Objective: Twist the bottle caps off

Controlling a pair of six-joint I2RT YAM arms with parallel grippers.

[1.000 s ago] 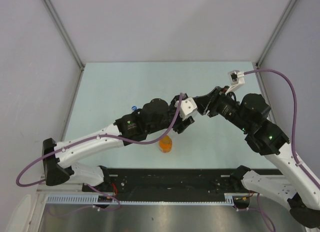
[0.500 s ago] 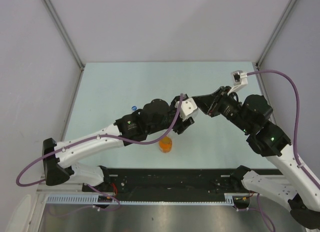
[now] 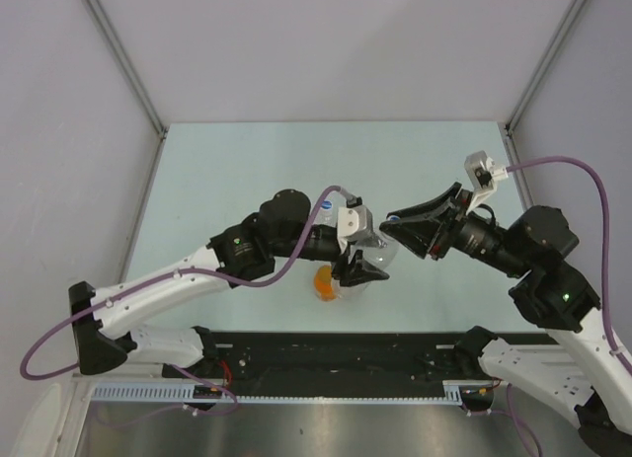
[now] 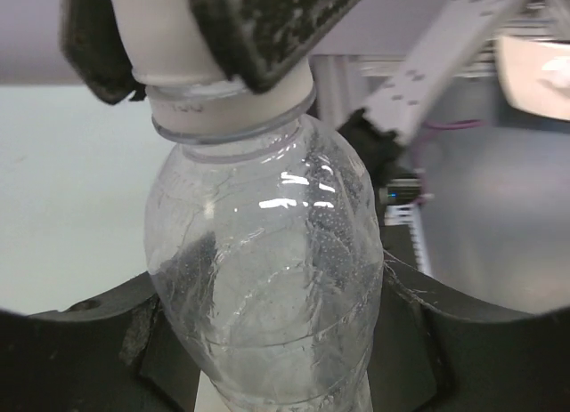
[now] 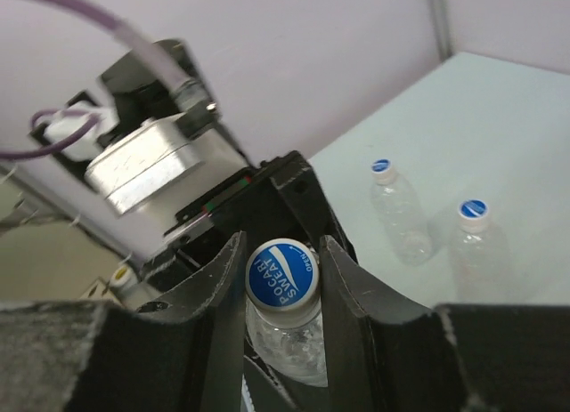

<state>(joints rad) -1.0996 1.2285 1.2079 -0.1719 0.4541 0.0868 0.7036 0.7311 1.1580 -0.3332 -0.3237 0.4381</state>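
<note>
My left gripper (image 3: pixel 363 265) is shut on the body of a clear bottle (image 4: pixel 267 287), which it holds off the table. Its dark jaws press both sides of the bottle low in the left wrist view. My right gripper (image 3: pixel 391 224) is shut on that bottle's blue cap (image 5: pixel 281 274), which has a white mark on top; one finger (image 5: pixel 223 323) sits on each side. The cap's white side (image 4: pixel 169 29) shows between those fingers. The orange bottle (image 3: pixel 324 282) stands just left of the held bottle. Two other clear bottles (image 5: pixel 401 212) (image 5: pixel 476 243) with blue caps stand on the table.
The pale green table (image 3: pixel 257 161) is walled by grey panels at the back and sides. A black rail (image 3: pixel 336 353) runs along the near edge, close to the orange bottle. The left forearm (image 3: pixel 247 250) hides part of the left table area.
Both grippers have shifted toward the near edge with the bottle between them. The left wrist has turned and the clear bottle now shows beside the orange one. The right arm has drawn back a little.
</note>
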